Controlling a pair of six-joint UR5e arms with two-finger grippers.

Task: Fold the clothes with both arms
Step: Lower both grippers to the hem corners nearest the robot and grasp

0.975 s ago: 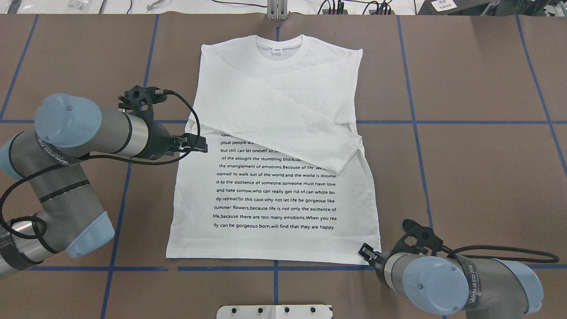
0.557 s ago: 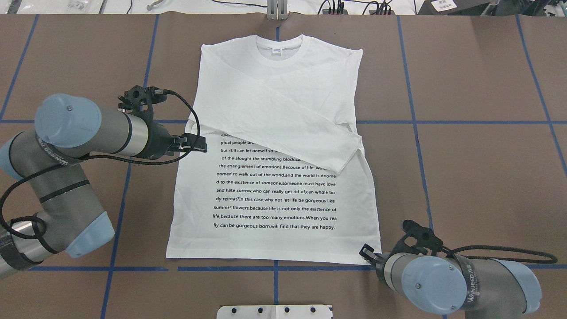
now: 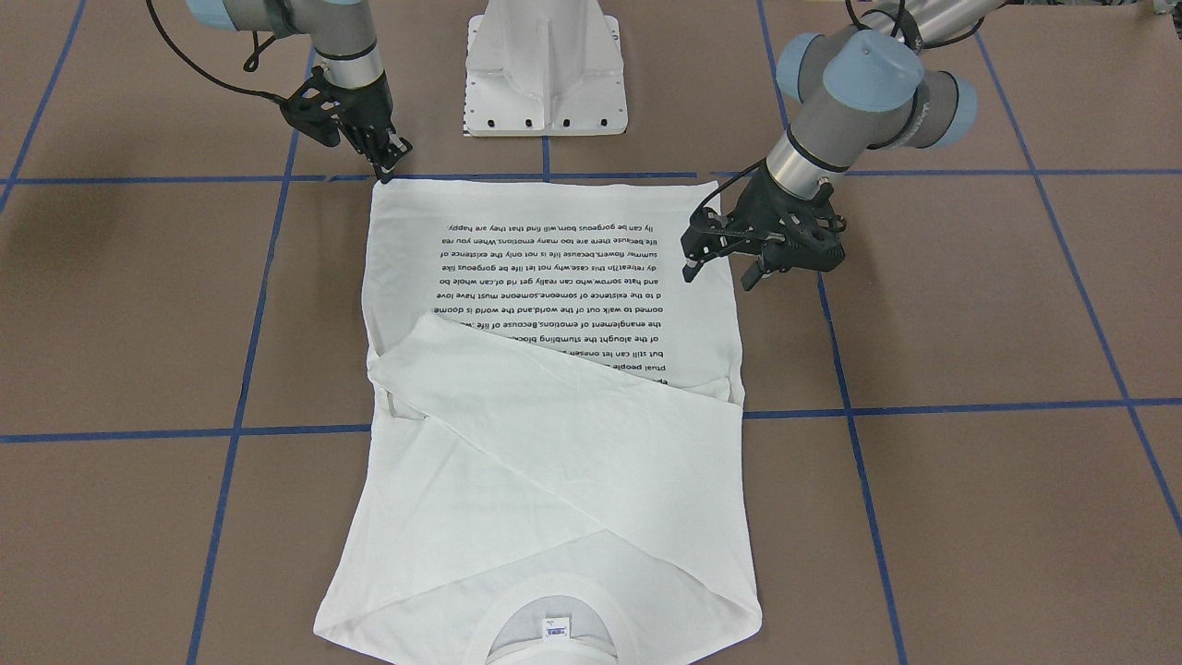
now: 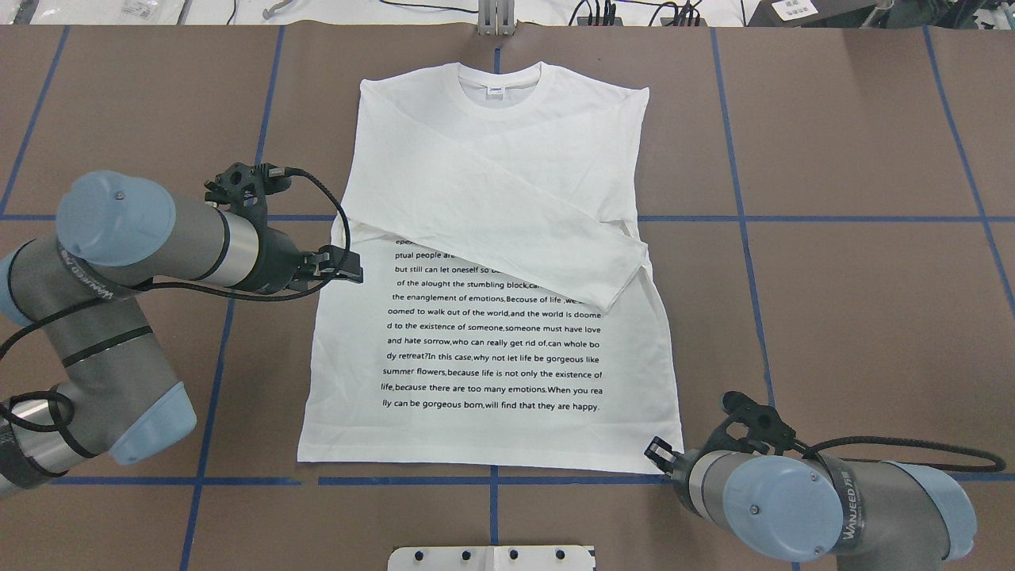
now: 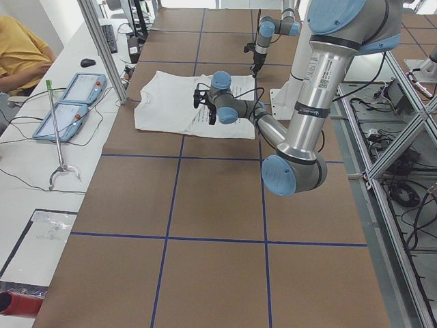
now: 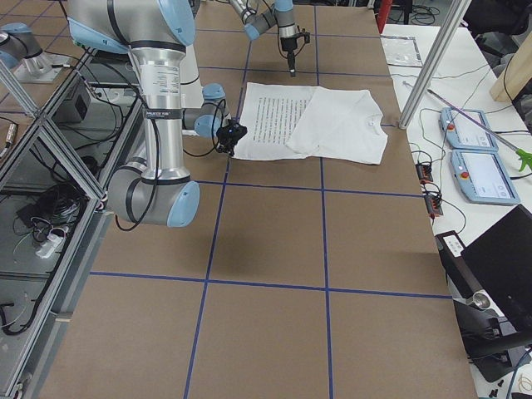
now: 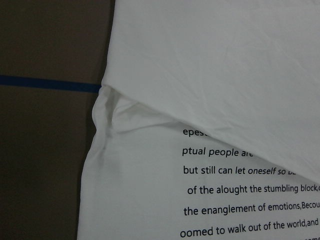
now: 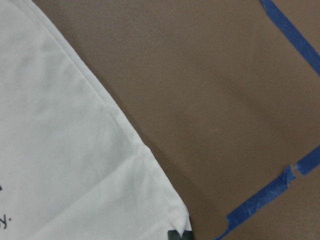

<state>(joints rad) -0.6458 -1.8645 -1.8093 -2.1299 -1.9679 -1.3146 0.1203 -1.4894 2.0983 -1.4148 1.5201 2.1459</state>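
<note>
The shirt [image 4: 492, 349] is laid flat in the middle of the table [image 4: 856, 317], printed side up, with the collar [image 4: 498, 83] turned away from the robot and the hem brought close to the white pedestal base [image 3: 545, 74]. A sleeve [image 4: 515, 214] has been folded diagonally across the chest, so that the upper lines of text are covered and the cuff is left near the garment's right edge; the outline is thereby narrowed to a plain rectangle, which is judged to prepare it for a lengthwise fold. The left gripper [image 3: 718, 271] is held low over the shirt's left side edge, roughly halfway down the body and just below the puckered underarm [image 7: 107, 107]; its fingers are seen spread apart in the front-facing view and nothing is held between them. The right gripper [image 3: 388, 164] is set down at the hem corner [image 8: 175, 220] on the right side, with a dark fingertip just visible beside the cloth in the wrist view; its fingers are drawn close, but whether the fabric is actually pinched cannot be told. These placements are judged to be chosen so that two grips can be taken at the garment's margins, the cloth being lifted evenly and not dragged. A corner grip may slip, since only a thin edge of fabric is offered
</note>
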